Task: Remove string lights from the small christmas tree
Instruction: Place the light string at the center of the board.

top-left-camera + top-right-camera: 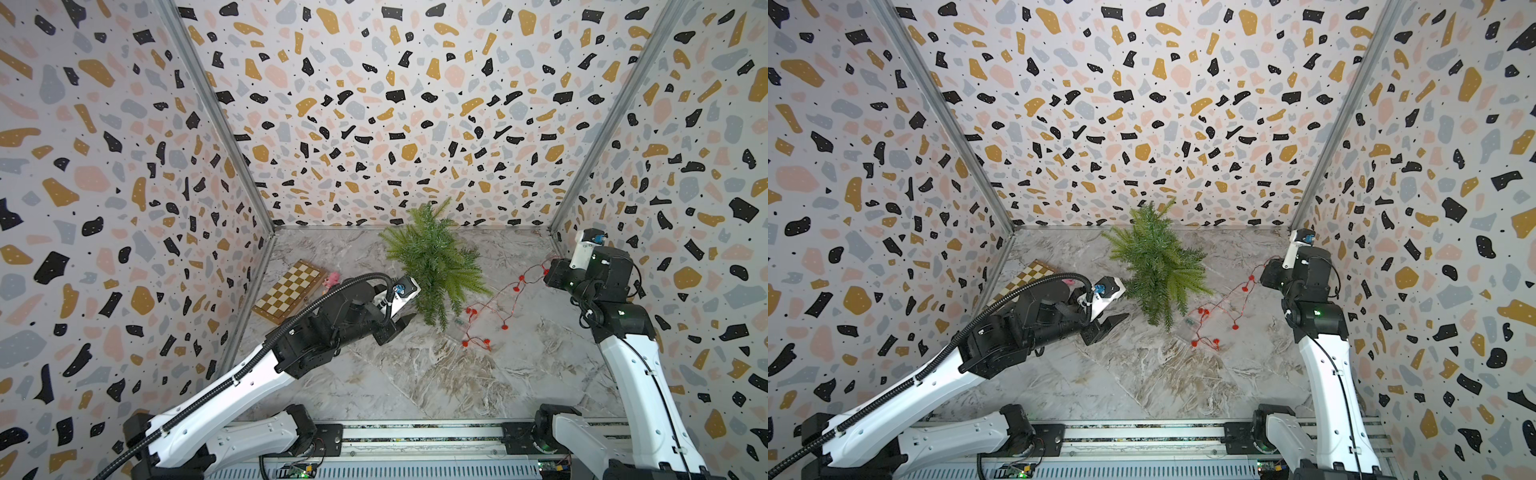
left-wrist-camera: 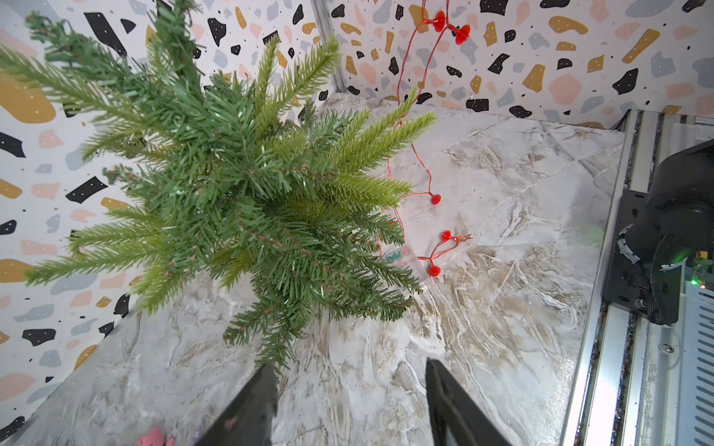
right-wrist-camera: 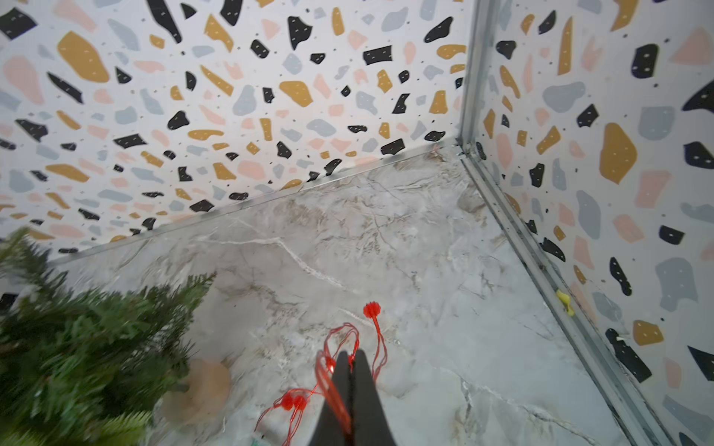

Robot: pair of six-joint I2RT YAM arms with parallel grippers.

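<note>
Right gripper (image 3: pixel 351 354) pinches one string lights (image 3: pixel 372 309) near one small christmas tree (image 1: pixel 432 257).

Same build on both: the left arm (image 1: pixel 216 399) and right arm (image 1: pixel 636 374) are skinned in white shells dotted with small holes, with chunky black housings at the joints. A ribbed black conduit (image 1: pixel 299 318) is strapped along the left one, and a thin black cable (image 1: pixel 665 405) is clipped down the right. A blue plug (image 1: pixel 400 289) is fitted on the white wrist block. The left gripper (image 2: pixel 349 364) is finished with tapered black fingers (image 2: pixel 247 409). A green light (image 1: pixel 1317 312) is seen too.
</note>
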